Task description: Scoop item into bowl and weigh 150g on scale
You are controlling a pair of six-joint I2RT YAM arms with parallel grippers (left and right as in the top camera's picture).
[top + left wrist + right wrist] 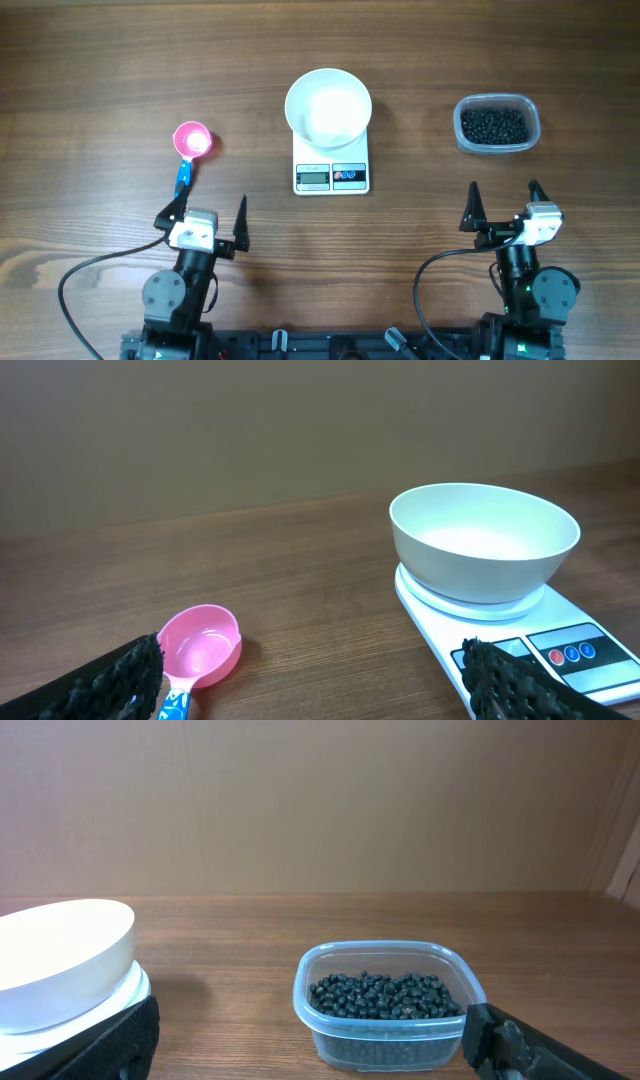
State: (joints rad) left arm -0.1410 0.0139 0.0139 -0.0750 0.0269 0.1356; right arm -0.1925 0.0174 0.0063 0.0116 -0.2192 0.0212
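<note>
The white bowl point(328, 105) point(484, 542) point(55, 959) stands empty on the white scale point(332, 172) point(530, 644) at the table's middle. The item, small black beans point(492, 124) point(385, 995), fills a clear plastic tub point(497, 124) point(390, 1030) to the right of the scale. A pink scoop point(191, 141) point(200, 647) with a blue handle lies to the left. My left gripper point(205, 215) point(310, 685) is open near the front edge, just in front of the scoop's handle. My right gripper point(505, 206) point(310, 1040) is open too, in front of the tub, holding nothing.
Brown wooden tabletop point(100, 70) all around. Both arm bases and their cables point(80, 275) sit along the front edge.
</note>
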